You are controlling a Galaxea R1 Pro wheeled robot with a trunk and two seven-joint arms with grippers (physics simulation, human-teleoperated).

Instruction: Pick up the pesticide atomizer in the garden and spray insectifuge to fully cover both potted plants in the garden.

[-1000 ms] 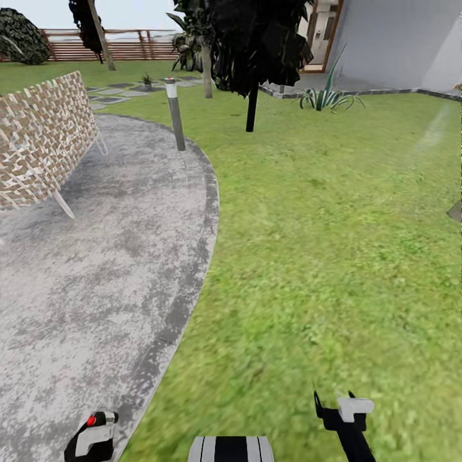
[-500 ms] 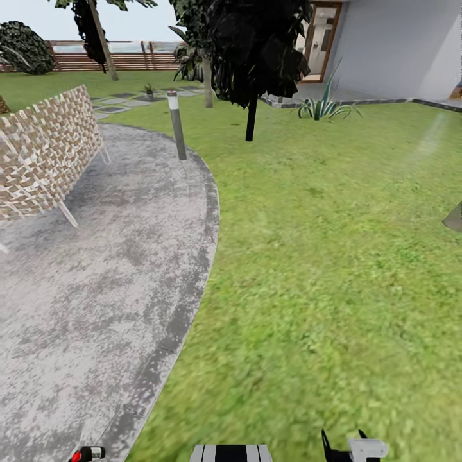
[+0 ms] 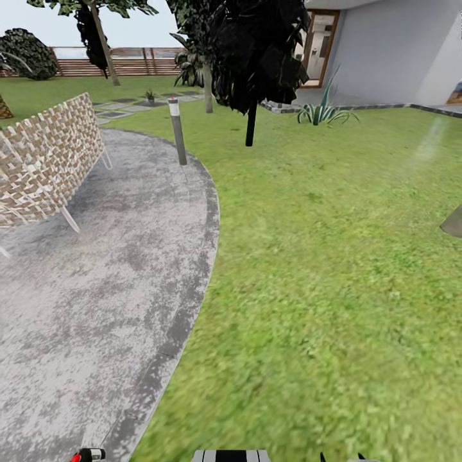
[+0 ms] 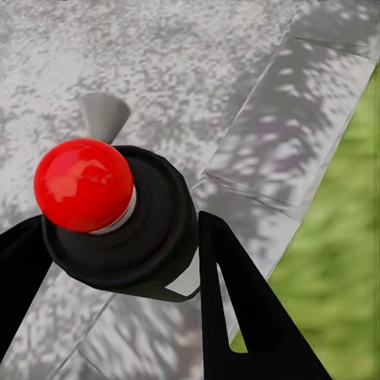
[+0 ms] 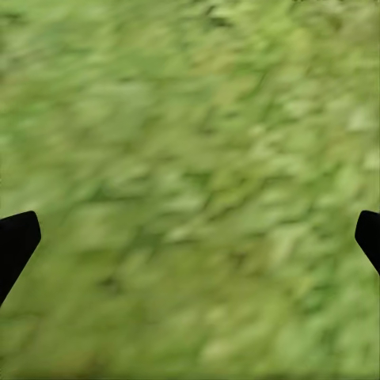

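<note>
My left gripper (image 4: 127, 285) is shut on the pesticide atomizer (image 4: 146, 229), a dark bottle with a white band and a round red cap. Its black fingers (image 4: 237, 309) clamp both sides above the grey patio (image 4: 198, 71). The red cap (image 3: 77, 457) peeks over the bottom edge of the head view. My right gripper (image 5: 190, 245) is open over blurred lawn, fingertips far apart with nothing between them. A small low plant (image 3: 149, 96) stands far off by the stepping stones, too small to identify.
A woven brown chair (image 3: 42, 160) stands on the paved patio (image 3: 96, 269) at left. A grey bollard (image 3: 177, 128) rises at the patio's curved edge. Dark trees (image 3: 256, 51), a spiky plant (image 3: 324, 112) and the house wall (image 3: 398, 51) lie ahead across the lawn (image 3: 321, 256).
The whole head picture has shifted down as the camera moved, so more sky and fence show. Both grippers have slid almost out of its bottom edge.
</note>
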